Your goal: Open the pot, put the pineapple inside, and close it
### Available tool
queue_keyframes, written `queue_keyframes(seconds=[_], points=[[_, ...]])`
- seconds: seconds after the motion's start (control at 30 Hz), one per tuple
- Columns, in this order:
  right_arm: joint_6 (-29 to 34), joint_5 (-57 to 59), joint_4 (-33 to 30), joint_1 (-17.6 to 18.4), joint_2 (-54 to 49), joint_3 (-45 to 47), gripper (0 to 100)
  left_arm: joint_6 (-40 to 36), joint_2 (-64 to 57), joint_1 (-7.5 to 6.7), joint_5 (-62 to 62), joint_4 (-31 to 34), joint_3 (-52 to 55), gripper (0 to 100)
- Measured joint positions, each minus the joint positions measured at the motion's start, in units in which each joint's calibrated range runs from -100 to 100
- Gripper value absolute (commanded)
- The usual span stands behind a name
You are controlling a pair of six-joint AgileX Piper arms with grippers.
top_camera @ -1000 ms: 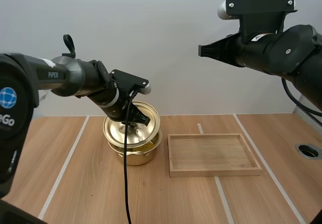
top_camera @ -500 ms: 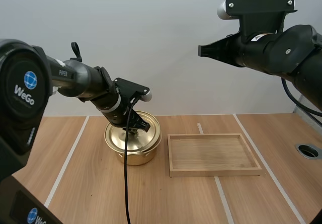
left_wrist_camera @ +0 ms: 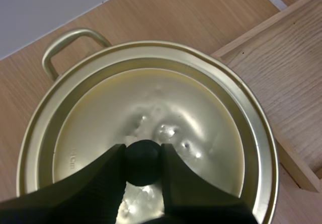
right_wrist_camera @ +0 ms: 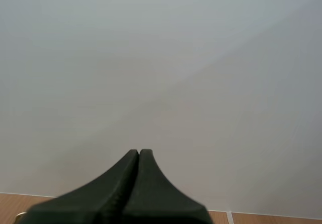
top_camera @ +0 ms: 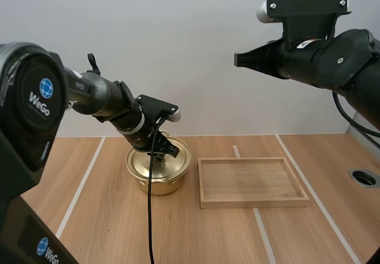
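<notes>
The pot (top_camera: 159,180) stands on the wooden table (top_camera: 89,228), gold and shiny, just beside the wooden tray (top_camera: 252,203) at the tray's 9 o'clock, a narrow strip of table between them. Its lid (top_camera: 172,164) lies level across the rim, so the pot is closed. And there's the left gripper (top_camera: 164,152), reaching down over the middle of the lid from 10 o'clock. From the left wrist camera the picture is clear: the left gripper's (left_wrist_camera: 143,152) two black fingers pinch the round black knob (left_wrist_camera: 143,162) at the lid's centre, one pad on each side. One looped side handle (left_wrist_camera: 64,42) of the pot juts out past the lid's edge, and a corner of the tray (left_wrist_camera: 282,78) lies near the opposite edge. Over at 12 o'clock from the tray, high above the table, hangs the right gripper (top_camera: 238,59), pointing toward 9 o'clock. Its own camera shows the fingers (right_wrist_camera: 126,183) pressed together into one dark wedge, nothing between them.
</notes>
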Motion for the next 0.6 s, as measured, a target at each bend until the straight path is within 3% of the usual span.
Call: queue_keyframes(seconds=[0.6], points=[[0.0,0.0,0.0,0.0,0.0,0.0,0,0.2,1.3,0.00,-0.5,-0.5,-0.1,0]])
